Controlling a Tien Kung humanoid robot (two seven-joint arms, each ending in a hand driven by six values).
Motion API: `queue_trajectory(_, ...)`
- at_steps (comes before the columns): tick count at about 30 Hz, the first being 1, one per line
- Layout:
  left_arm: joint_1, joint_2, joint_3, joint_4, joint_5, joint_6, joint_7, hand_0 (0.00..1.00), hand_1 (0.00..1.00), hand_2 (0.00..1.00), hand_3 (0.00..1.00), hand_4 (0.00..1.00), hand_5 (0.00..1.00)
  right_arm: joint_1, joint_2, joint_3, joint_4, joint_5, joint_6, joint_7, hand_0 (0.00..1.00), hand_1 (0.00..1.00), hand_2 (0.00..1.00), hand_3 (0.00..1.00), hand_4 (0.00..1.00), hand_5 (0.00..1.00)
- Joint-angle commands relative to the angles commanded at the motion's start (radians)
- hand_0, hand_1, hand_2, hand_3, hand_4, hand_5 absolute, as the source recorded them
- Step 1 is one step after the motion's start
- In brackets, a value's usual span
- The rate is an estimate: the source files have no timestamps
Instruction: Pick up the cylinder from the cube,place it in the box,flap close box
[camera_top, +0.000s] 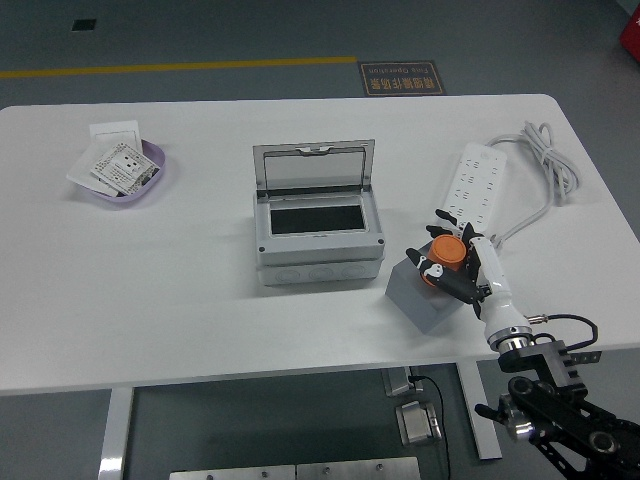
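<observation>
An orange cylinder (446, 252) stands on a grey cube (424, 296) at the table's right front. My right hand (452, 262) has its black and white fingers curled around the cylinder from the right side, and the cylinder still rests on the cube. A grey box (318, 238) sits mid-table with its clear-windowed lid (313, 165) flipped up toward the far side, showing a dark inside. The box lies to the left of the cube. No left arm shows.
A white power strip (474, 187) with its cable (543, 160) lies behind the cube at the right. A purple bowl (152, 180) holding white cards sits at the far left. The table's near edge (250, 375) runs just below the cube.
</observation>
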Motion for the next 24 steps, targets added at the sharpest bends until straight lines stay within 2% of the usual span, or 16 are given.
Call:
queue_trajectory(6,0.001,0.000,-0.002,-0.001,0.001,0.000,-0.001,0.653,0.673,0.577,0.581,0.517,0.104,-0.001,0.001,0.005,0.002,0.004,-0.008,0.000,0.785,0.740,0.700,0.765,0.675,0.128)
queue_trajectory(7,0.002,0.000,-0.003,-0.001,0.001,0.000,-0.001,0.651,0.673,0.577,0.581,0.519,0.107,-0.001,0.002,0.006,0.002,0.004,-0.010,-0.001,0.786,0.706,0.658,0.647,0.191,0.083)
queue_trajectory(12,0.004,0.001,-0.003,0.000,0.001,0.000,-0.003,0.651,0.673,0.577,0.581,0.519,0.107,-0.003,0.002,0.014,0.006,0.003,-0.018,-0.002,0.786,0.706,0.658,0.647,0.191,0.083)
queue_trajectory(13,0.004,0.001,-0.003,0.000,0.000,0.000,-0.003,0.651,0.674,0.578,0.582,0.521,0.106,-0.002,0.003,0.015,0.006,0.000,-0.019,-0.003,0.789,0.706,0.671,0.627,0.113,0.043)
queue_trajectory(24,0.006,0.000,-0.001,0.000,-0.002,0.000,-0.008,0.650,0.675,0.579,0.584,0.525,0.109,0.004,0.004,0.024,0.013,-0.031,-0.028,-0.019,0.793,0.711,0.678,0.616,0.105,0.005)
